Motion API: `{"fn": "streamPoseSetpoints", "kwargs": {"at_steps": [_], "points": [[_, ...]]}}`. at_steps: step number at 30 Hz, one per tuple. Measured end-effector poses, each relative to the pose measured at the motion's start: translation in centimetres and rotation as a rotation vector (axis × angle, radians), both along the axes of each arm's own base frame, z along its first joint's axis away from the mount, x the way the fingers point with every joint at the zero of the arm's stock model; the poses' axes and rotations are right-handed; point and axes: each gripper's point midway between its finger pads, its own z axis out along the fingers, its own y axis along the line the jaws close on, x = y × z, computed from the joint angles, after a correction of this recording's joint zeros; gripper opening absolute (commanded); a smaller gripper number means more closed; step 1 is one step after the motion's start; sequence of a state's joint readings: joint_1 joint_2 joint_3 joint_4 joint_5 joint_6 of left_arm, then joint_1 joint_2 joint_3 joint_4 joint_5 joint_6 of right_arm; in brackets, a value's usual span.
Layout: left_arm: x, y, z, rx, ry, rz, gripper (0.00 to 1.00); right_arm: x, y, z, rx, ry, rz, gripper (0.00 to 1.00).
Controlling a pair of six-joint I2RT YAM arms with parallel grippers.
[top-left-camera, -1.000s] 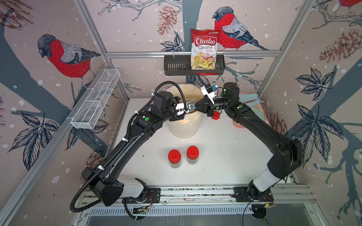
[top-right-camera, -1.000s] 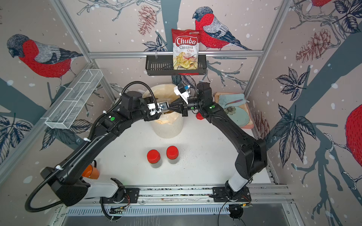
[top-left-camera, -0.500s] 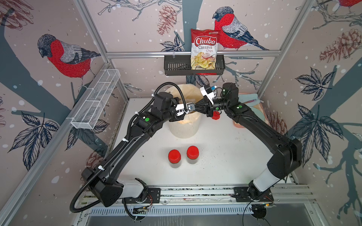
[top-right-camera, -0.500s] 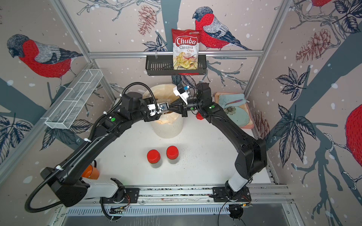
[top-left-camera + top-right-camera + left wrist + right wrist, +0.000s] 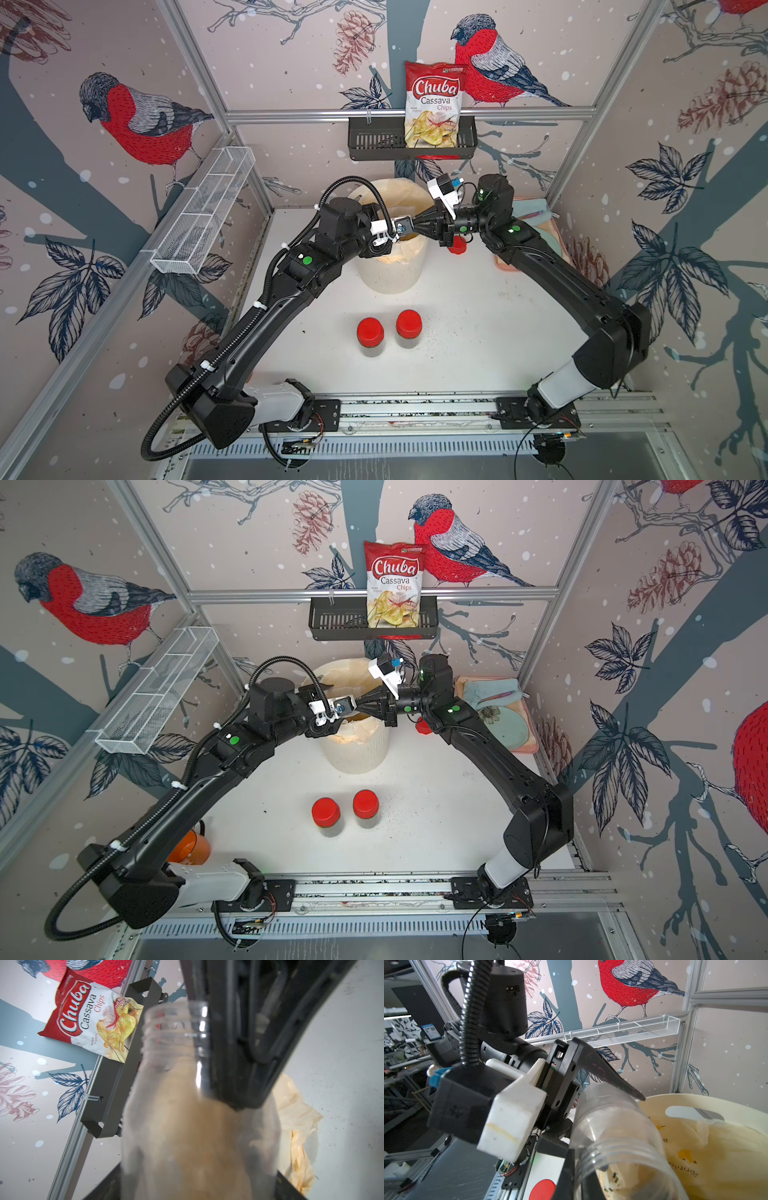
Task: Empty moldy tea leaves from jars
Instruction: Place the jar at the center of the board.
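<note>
A clear lidless jar lies tilted over the white bin with its yellowish liner. My right gripper is shut on the jar's threaded rim, one finger inside the mouth and one outside. My left gripper is open, its fingers spread round the jar's base. In both top views the two grippers meet above the bin. A few dark tea leaves show past the jar's mouth. Two jars with red lids stand on the table in front of the bin.
A loose red lid lies on the table right of the bin. A pink tray with cloth and plate sits at the back right. A black basket with a chips bag hangs on the back wall, a wire shelf on the left.
My left gripper's fingers have parted from the jar's base. The right gripper keeps its hold on the rim. Both arms stay over the bin.
</note>
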State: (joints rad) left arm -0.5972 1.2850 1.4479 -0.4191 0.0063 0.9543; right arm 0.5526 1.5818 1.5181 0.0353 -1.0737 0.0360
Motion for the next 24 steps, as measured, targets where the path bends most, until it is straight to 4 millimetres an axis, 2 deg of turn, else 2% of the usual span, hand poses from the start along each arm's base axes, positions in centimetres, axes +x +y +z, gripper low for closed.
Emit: {"fn": "streamPoseSetpoints", "kwargs": {"at_steps": [4,12,15,20,24], "points": [[-0.1,0.0,1.2,-0.035,-0.03,0.002,0.91,1.2,-0.1,0.4,0.004,0.003,-0.076,0.0],[-0.6,0.4,1.4,-0.052,-0.055,0.001,0.94,2.1,-0.6,1.6,0.014,0.005,-0.163,0.0],[-1.2,0.7,1.5,-0.066,-0.066,-0.008,0.95,3.1,-2.0,3.0,0.032,0.002,-0.225,0.0],[-2.1,1.9,2.3,-0.152,-0.096,-0.007,0.95,5.6,-6.0,5.8,0.066,0.008,-0.385,0.0],[-2.5,2.4,2.9,-0.235,-0.122,-0.01,0.95,6.9,-8.8,7.6,0.061,0.014,-0.521,0.0]]}}
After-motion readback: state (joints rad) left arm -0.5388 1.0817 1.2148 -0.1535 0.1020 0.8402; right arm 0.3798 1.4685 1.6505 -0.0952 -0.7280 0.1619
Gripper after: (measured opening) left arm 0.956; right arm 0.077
